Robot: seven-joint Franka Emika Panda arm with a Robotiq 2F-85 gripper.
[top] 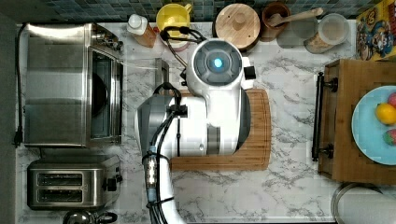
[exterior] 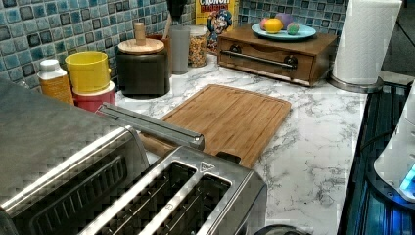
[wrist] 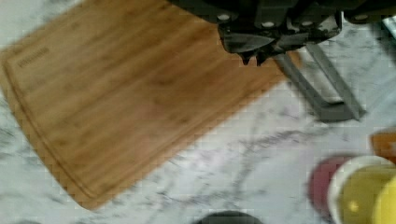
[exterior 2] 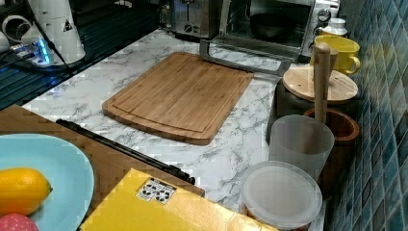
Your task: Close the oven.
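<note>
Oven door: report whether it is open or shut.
Open. The oven door lies folded down flat, its handle out over the counter, exposing the dark interior.

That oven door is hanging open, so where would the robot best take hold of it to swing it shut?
Probably by the metal bar handle along the free edge of the oven door. The door lies folded down flat over the counter, so the bar sticks out farthest from the hinge. Coming from the cutting board side, the tool could hook under the bar and lift it up and back toward the oven.
</note>
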